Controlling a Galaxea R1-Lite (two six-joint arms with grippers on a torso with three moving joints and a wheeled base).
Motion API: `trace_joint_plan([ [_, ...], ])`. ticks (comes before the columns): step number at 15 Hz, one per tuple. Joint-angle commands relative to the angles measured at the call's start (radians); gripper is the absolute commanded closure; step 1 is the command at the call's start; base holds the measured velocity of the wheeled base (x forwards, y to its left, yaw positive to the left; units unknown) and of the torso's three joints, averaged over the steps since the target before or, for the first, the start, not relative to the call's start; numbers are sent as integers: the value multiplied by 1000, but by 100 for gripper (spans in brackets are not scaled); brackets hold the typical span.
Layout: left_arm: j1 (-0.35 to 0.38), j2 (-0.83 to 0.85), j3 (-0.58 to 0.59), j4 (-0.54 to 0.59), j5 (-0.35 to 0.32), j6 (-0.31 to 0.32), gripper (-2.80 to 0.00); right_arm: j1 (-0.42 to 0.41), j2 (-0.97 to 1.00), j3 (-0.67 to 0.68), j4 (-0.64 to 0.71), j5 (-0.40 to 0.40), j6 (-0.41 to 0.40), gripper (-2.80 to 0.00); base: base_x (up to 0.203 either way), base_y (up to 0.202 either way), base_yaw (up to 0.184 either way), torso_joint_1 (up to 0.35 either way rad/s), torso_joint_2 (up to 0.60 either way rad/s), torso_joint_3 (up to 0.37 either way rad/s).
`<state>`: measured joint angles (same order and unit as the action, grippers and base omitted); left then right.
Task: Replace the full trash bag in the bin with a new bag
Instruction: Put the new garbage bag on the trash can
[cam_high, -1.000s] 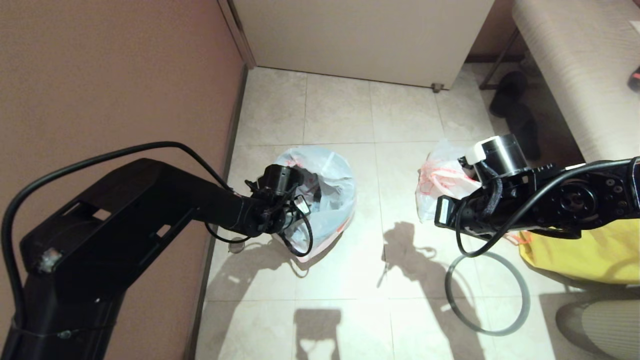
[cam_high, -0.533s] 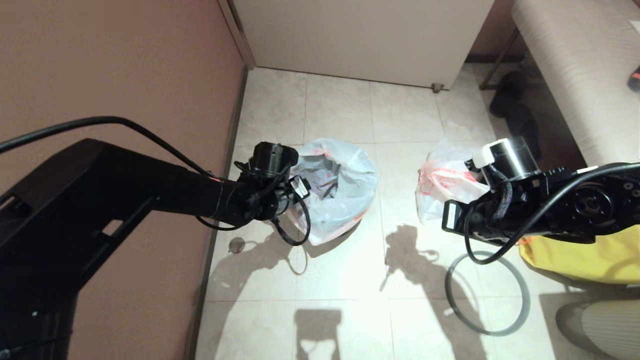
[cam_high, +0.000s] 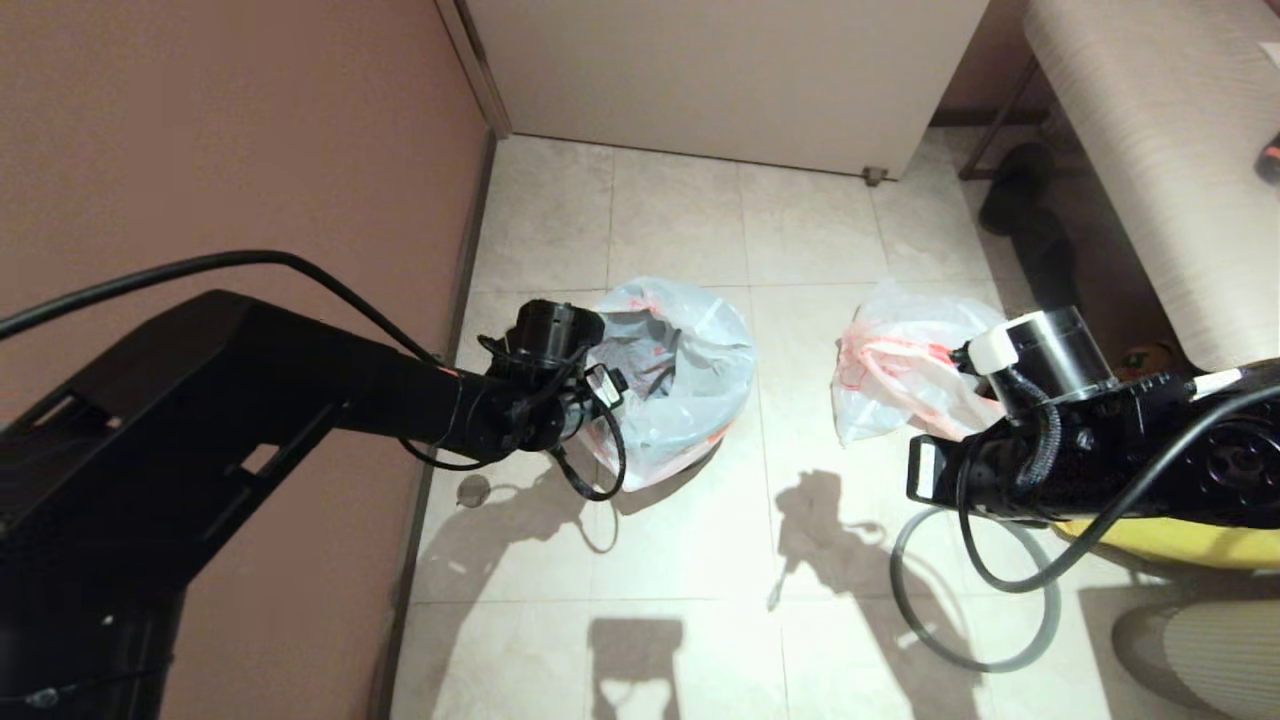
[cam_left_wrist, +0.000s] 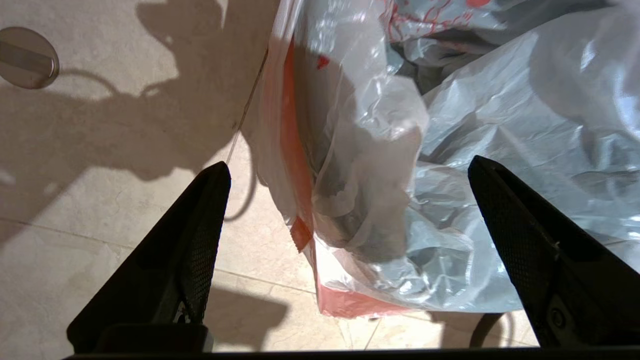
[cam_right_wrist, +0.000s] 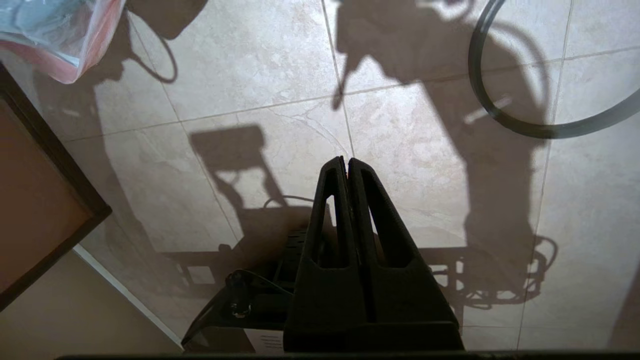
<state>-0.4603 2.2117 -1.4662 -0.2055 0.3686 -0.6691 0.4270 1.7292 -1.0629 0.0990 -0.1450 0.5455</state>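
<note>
Item one: I am holding my left gripper (cam_left_wrist: 345, 170) spread wide and empty right above the near edge of the limp, thin translucent white plastic bag with pink-red hem (cam_high: 680, 380), which is draping over the bin on the tiled floor (cam_high: 680, 550) by the wall. Item two: my right gripper (cam_right_wrist: 346, 165) is hanging pinched shut on nothing over bare tile, the bulky white bag (cam_high: 900, 370) sitting beyond its arm and the loose grey hoop (cam_high: 1040, 640) lying just beside.

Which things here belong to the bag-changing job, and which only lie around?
Job:
- new bag, draped over the bin
- full trash bag on the floor
- grey hoop on the floor
- left gripper, open at the new bag

Lying about:
- yellow fabric bag
- dark shoes
- floor drain
</note>
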Motion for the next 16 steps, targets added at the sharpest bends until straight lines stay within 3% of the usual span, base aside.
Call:
trace_joint_plan([
  [1, 0, 62, -3, -10, 11, -3, -280, 7, -28, 23, -11, -1, 4, 0, 0, 0, 0, 0, 0, 0],
  [3, -2, 118, -10, -50, 27, 0, -280, 12, -30, 32, -24, -7, 4, 0, 0, 0, 0, 0, 0, 0],
  [4, -14, 139, -13, -71, 40, 2, 0, 13, -31, 32, -24, -8, 4, 0, 0, 0, 0, 0, 0, 0],
  [10, -35, 143, 5, -71, 43, 1, 0, 15, -94, 29, -16, -24, -34, 0, 0, 0, 0, 0, 0, 0],
  [14, -89, 34, 135, -70, 37, -1, 0, 59, -101, 29, 2, -24, -69, 0, 0, 0, 0, 0, 0, 0],
  [16, -129, -75, 216, -33, 40, -2, 0, 84, -132, 33, 73, -27, -66, 0, 0, 0, 0, 0, 0, 0],
])
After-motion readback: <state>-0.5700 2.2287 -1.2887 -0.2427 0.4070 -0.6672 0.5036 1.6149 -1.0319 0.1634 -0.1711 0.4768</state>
